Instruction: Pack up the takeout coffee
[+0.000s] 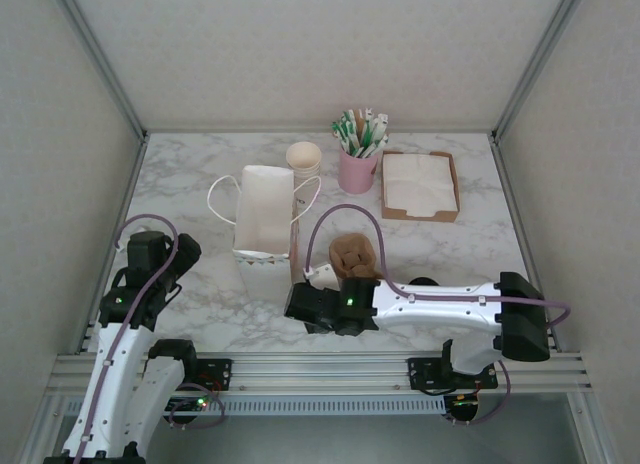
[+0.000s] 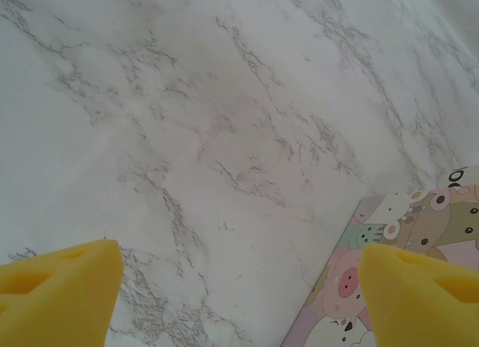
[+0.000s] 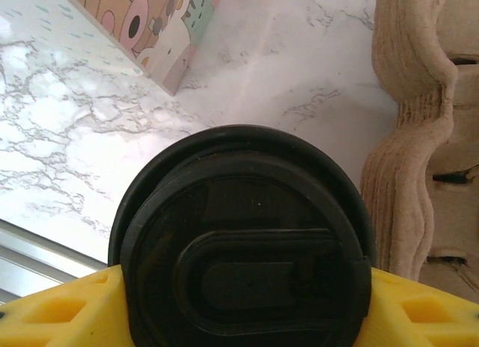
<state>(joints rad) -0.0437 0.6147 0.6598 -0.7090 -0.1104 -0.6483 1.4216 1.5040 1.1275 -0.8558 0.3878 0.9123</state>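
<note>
My right end effector holds the coffee cup near its black lid, with the carrier at 3 o'clock. I judge the cup light, soft and easy to spill, so the stiff rim under the lid is the best grip.

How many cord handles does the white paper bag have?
2. One handle loops out to the left of the white paper bag; the other loops out to its right, below the stack of paper cups. None seems hidden.
</note>
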